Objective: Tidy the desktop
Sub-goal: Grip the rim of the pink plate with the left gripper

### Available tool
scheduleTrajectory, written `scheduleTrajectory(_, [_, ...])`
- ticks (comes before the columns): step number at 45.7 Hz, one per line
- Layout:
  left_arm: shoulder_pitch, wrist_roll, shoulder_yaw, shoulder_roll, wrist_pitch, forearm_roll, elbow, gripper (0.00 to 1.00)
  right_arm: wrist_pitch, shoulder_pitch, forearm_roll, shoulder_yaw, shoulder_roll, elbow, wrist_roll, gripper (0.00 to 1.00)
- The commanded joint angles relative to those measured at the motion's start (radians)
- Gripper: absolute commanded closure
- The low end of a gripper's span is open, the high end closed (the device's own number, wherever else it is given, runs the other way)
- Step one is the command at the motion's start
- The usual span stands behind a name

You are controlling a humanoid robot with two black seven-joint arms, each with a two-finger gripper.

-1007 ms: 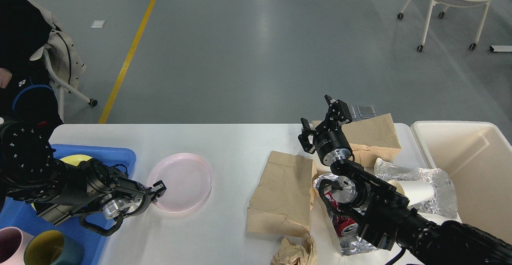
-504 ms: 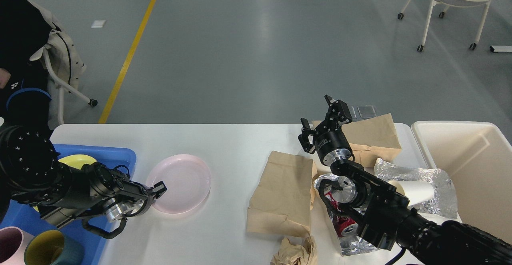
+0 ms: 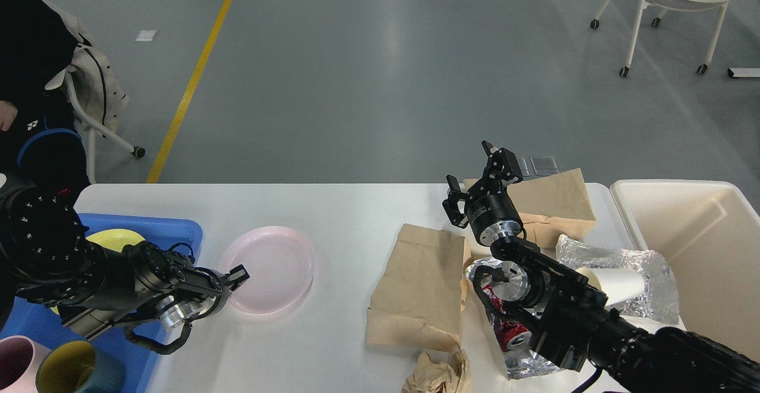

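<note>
The white desktop (image 3: 344, 209) spans the view. On its left lies a pink plate (image 3: 276, 268), and my left gripper (image 3: 233, 280) is shut on the plate's left rim, one finger lying over the edge. My right gripper (image 3: 478, 176) hangs open above the desktop's far right, over the corner of a brown paper bag (image 3: 552, 197), with nothing between its fingers. A second flat brown bag (image 3: 418, 283) lies left of my right arm. Crinkled foil (image 3: 617, 256), a white paper cup (image 3: 614, 283), a crushed red can (image 3: 512, 338) and a crumpled paper wad (image 3: 436, 376) lie around that arm.
A blue tray (image 3: 172, 230) at the left holds a yellow plate (image 3: 116, 237). A pink cup (image 3: 15, 363) and a yellow-lined teal cup (image 3: 71, 368) sit at its near end. A cream bin (image 3: 694, 238) stands past the right edge. A person sits far left.
My left gripper and the pink plate shifted only slightly, a little right and back. The right arm has not moved.
</note>
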Motion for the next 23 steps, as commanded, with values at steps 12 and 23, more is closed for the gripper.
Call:
scheduleTrajectory(12, [-0.082, -0.009, -0.024, 0.016, -0.013, 0.003, -0.123, 1.00, 0.000, 0.000, 0.000, 0.000, 0.000, 0.000, 0.000, 0.00])
scheduleTrajectory(23, [-0.244, -0.003, 0.010, 0.076, -0.078, 0.004, -0.273, 1.00, 0.000, 0.000, 0.000, 0.000, 0.000, 0.000, 0.000, 0.00])
